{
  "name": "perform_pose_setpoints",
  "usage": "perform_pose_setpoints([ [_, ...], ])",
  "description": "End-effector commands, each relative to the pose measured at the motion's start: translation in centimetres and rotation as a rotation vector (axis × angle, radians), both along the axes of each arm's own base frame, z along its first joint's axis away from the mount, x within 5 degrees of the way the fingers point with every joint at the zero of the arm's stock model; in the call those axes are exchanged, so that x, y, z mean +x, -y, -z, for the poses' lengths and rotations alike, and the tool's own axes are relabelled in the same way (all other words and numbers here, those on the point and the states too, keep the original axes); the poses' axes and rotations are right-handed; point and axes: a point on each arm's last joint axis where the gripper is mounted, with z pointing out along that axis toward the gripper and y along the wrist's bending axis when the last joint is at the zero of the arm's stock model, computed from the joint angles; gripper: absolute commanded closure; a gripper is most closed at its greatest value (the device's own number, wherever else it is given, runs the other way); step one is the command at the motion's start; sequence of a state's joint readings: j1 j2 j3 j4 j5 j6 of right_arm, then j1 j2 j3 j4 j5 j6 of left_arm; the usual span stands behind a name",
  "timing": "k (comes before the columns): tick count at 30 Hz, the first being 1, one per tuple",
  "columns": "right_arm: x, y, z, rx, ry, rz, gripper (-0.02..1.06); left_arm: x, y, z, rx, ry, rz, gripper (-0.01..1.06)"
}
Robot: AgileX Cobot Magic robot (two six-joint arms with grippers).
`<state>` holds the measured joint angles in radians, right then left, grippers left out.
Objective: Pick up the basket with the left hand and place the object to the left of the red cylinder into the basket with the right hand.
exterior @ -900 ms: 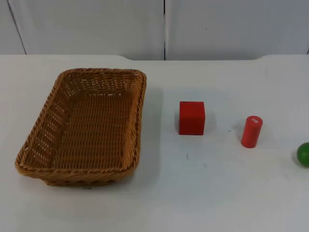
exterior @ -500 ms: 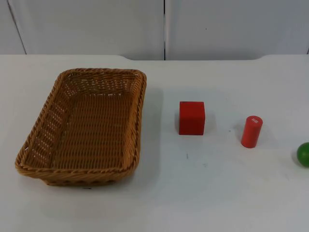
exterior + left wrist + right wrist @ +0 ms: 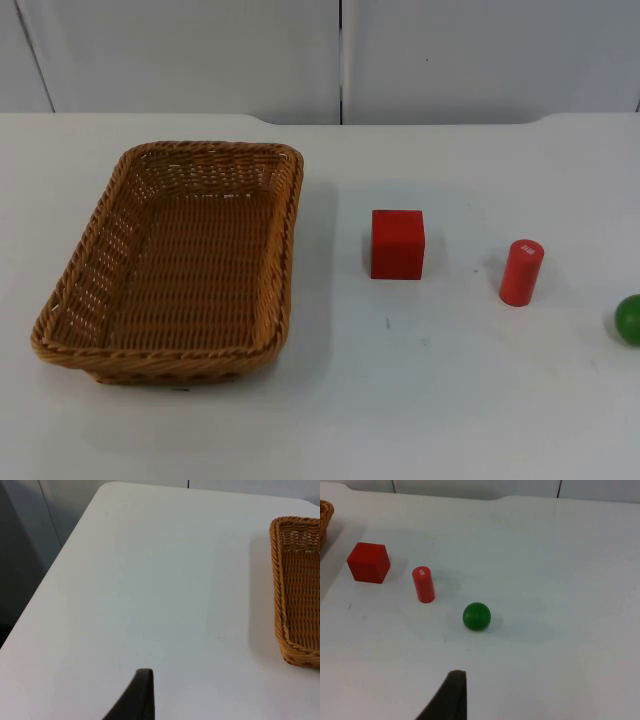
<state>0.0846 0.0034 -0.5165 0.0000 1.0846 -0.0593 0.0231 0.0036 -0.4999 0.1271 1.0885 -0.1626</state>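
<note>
Nothing done yet: wicker basket (image 3: 175,265) untouched on the surface; red cube (image 3: 397,243) left of red cylinder (image 3: 521,272); both grippers wait off to the sides, fingers' state unclear.

Lab-like test bench, bare white table top (image 3: 330,420), plain grey partition wall (image 3: 200,60) behind

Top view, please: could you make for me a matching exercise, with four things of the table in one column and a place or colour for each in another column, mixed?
Things:
1. basket
2. red cube
3. red cylinder
4. green ball

Descriptions:
A. at the table's right edge
B. stands upright, between cube and ball
C. brown wicker, empty
D. between basket and cylinder

Pairs: 1-C, 2-D, 3-B, 4-A
</note>
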Motion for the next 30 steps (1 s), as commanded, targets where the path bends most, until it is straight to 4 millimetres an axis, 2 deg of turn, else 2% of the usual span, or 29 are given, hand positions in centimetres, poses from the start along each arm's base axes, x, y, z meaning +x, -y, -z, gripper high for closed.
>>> perform_pose_setpoints([
  [1, -0.02, 0.0, -0.01, -0.009, 0.009, -0.002, -0.01, 0.01, -0.02, 0.04, 0.004, 0.006, -0.003, 0.0],
  [30, -0.02, 0.0, -0.01, -0.009, 0.009, -0.002, -0.01, 0.01, -0.02, 0.04, 0.004, 0.006, -0.003, 0.0],
])
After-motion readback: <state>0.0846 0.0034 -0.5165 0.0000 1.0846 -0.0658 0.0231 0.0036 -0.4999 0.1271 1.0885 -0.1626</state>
